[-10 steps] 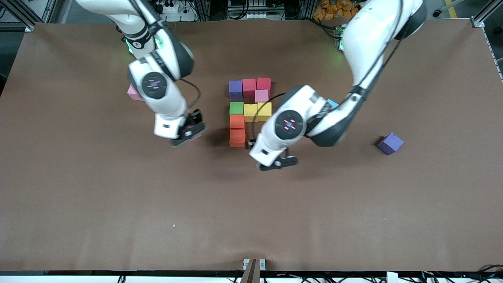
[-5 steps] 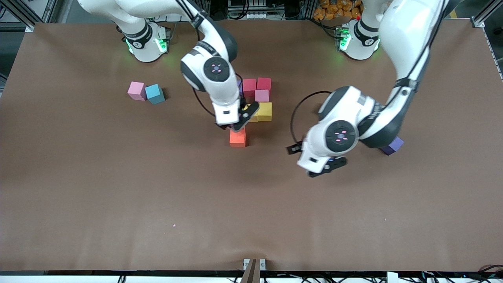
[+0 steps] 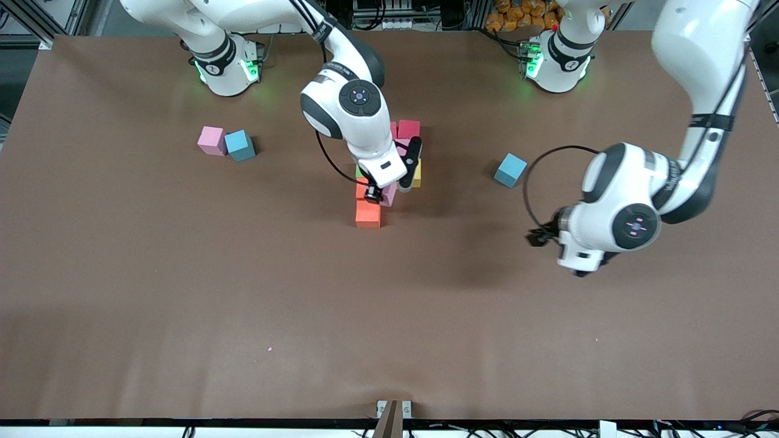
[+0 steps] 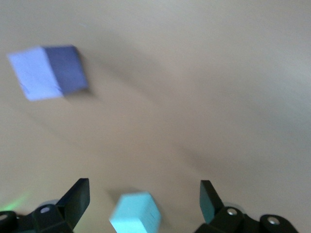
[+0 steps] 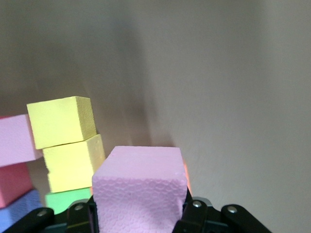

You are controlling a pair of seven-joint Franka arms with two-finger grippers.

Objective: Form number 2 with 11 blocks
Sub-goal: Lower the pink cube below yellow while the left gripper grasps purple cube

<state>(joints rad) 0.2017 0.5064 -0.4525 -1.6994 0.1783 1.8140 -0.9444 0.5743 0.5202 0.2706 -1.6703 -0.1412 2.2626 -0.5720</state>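
A: Risk at this point? The right gripper point(image 3: 378, 193) hung over the partly built number 2 point(image 3: 389, 164), fingers closed tight on a pink block point(image 5: 140, 187).

B: As I judged it, the main hazard was a collision. The held block was still high above the yellow blocks point(image 5: 65, 138) and the orange blocks point(image 3: 367, 213). A descent slightly off line could have caught an edge and shoved the placed cubes out of their rows. Foam is light, so it probably slides easily.

A: And the release?

B: Opening before the cube was seated flat could have left it tilted against a neighbour.

A: Where did the block lie relative to the fingers?

B: Squarely between them, its top face showing in the right wrist view, over the gap beside the orange column. The bottom row was only partly laid.

A: Left gripper point(image 4: 141, 201)?

B: Fully open, empty, over bare table toward the left arm's end, with a loose purple block point(image 4: 46, 72) ahead of it.
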